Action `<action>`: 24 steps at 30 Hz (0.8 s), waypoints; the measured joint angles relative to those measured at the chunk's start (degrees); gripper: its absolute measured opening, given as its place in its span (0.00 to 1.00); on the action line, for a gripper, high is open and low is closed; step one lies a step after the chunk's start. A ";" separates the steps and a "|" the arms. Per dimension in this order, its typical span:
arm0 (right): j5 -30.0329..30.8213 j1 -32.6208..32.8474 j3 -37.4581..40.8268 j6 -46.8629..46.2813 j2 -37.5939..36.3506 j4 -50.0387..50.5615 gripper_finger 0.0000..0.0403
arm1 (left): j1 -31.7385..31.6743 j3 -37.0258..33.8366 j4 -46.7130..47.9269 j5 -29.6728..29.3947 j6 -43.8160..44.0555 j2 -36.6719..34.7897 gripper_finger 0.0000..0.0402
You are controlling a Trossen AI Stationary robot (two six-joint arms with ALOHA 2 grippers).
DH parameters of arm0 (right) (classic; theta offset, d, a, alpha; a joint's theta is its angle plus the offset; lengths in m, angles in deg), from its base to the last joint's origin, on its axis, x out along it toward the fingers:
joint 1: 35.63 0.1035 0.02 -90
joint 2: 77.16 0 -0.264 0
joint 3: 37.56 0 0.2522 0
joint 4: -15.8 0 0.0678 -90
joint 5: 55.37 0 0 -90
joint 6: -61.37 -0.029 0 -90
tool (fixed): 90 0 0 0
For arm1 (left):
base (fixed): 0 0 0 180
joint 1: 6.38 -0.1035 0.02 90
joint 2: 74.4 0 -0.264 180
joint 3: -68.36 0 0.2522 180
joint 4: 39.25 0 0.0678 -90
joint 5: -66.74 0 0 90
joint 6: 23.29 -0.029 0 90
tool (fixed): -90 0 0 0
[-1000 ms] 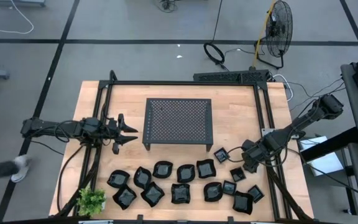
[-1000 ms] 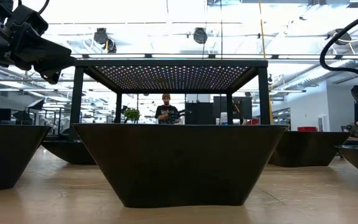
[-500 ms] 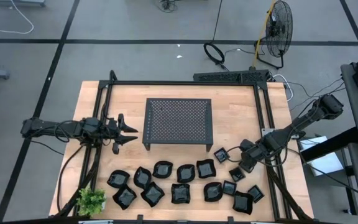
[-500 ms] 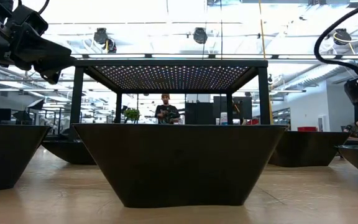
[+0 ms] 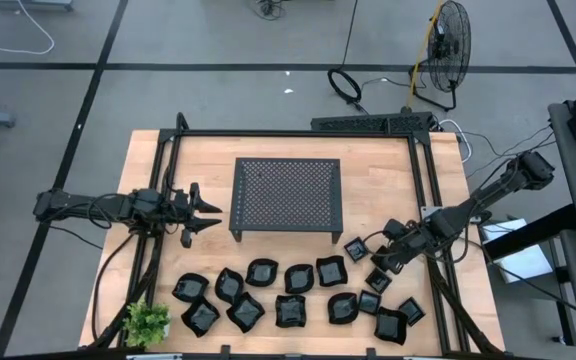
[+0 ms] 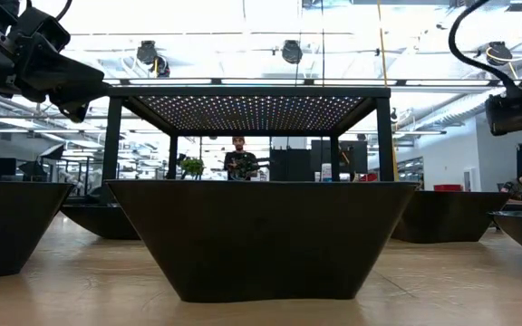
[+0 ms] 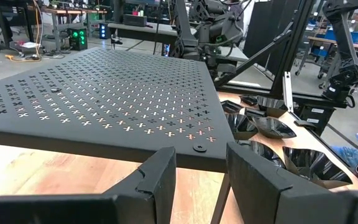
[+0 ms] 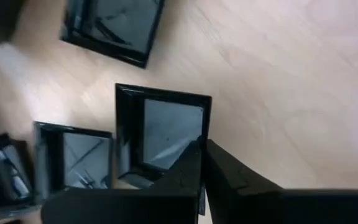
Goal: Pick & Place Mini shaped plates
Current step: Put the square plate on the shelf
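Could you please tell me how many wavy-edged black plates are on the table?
10 wavy-edged plates, all between the rack and the table's front edge: five in a back row, five in front. None seems hidden.

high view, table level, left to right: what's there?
left gripper → perforated rack → square plate → right gripper, shut on a square plate's rim.
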 joint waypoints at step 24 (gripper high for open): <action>15.60 -0.02 -0.02 14.30 -11.88 -21.07 0.00 | -0.02 0.00 -0.02 0.00 0.00 0.00 0.36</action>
